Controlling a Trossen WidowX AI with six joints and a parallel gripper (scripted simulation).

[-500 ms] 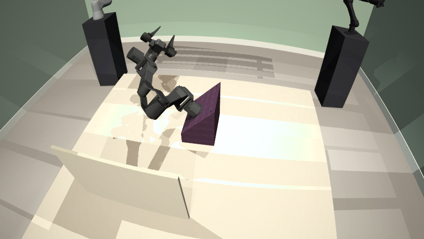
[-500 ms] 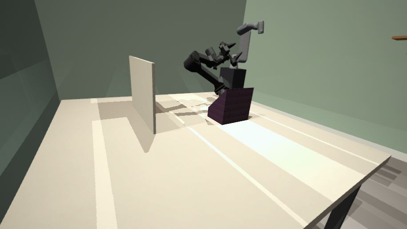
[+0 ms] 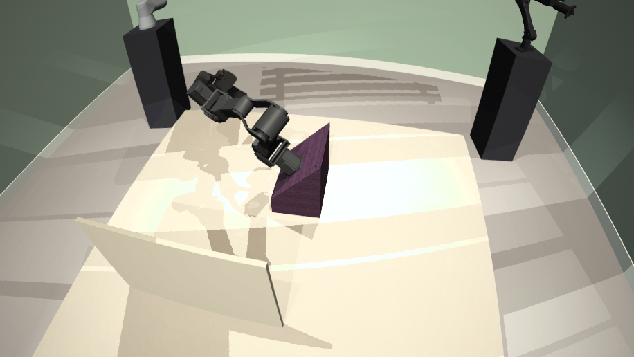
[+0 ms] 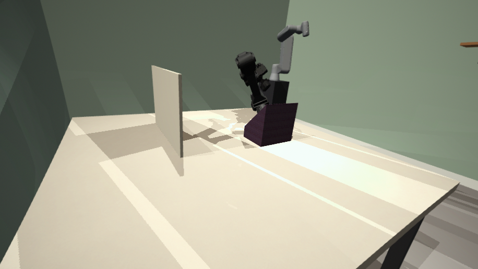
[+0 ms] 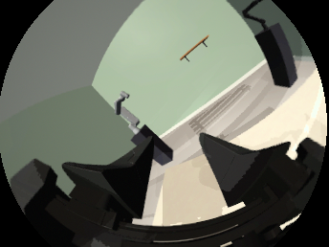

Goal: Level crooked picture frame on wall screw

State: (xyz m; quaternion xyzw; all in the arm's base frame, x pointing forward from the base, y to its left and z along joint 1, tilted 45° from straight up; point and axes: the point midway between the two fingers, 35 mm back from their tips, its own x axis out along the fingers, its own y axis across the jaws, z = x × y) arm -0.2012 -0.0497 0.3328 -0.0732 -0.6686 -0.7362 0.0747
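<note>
The picture frame and the wall screw do not show in any view. A pale upright panel (image 3: 190,279) (image 4: 167,110) stands on the table, with its side toward the arm hidden in the top and exterior views. My gripper (image 5: 177,138) is partly open, with nothing between its fingertips in the wrist view. The arm is folded up above its base, well away from the panel. In the top and exterior views the fingers cannot be made out against the dark arm.
The arm's base sits on a purple wedge block (image 3: 297,201) (image 4: 279,125). A black pedestal (image 3: 150,75) (image 5: 163,149) bears a grey arm. Another black pedestal (image 3: 510,102) (image 5: 279,57) bears a dark arm. An orange shelf (image 4: 469,44) (image 5: 193,49) is on the far green wall.
</note>
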